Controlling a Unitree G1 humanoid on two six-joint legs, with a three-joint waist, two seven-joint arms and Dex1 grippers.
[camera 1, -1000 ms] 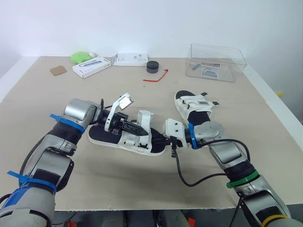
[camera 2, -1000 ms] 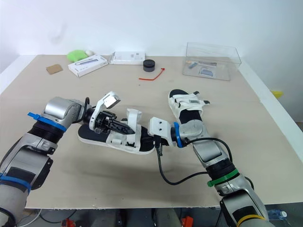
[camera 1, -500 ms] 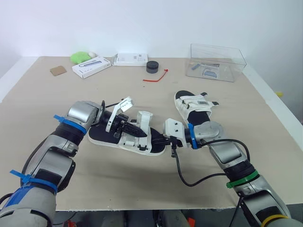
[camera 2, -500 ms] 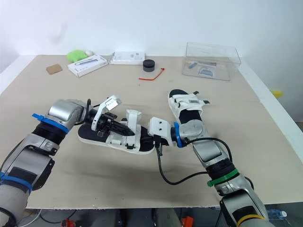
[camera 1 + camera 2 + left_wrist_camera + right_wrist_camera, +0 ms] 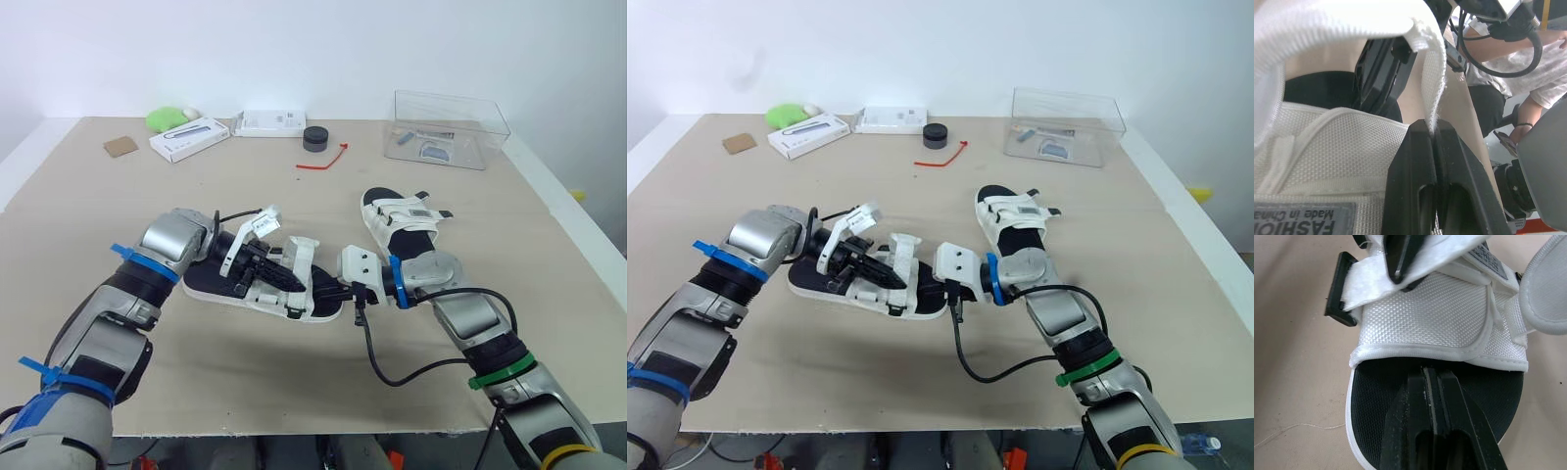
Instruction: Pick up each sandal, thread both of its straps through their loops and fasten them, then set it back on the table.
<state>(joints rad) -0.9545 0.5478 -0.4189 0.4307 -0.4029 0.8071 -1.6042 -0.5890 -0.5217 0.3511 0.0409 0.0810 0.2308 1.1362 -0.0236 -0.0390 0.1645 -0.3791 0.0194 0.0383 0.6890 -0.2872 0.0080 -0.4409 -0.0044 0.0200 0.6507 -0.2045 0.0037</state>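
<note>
At bench [image 5: 294, 382] centre, the left end effector [image 5: 1432, 128] is pinching the near sandal's [image 5: 206, 284] white strap [image 5: 1431, 88]; the right end effector [image 5: 1431, 374], pressed together, is resting on the toe at 3 o'clock; threading seems in hand; next, the strap tip needs guiding through.

The surface [image 5: 294, 392] is viewed from above by both head cameras, tilted forward and down, nearly one scene being shared. The wrist cameras are aimed along the left pincer [image 5: 1431, 129] and right pincer [image 5: 1431, 377], close against one sandal [image 5: 1425, 318].

Bright, diffuse overhead light; the nearer sandal [image 5: 202, 285] casts a soft shadow on the table [image 5: 284, 377].
</note>
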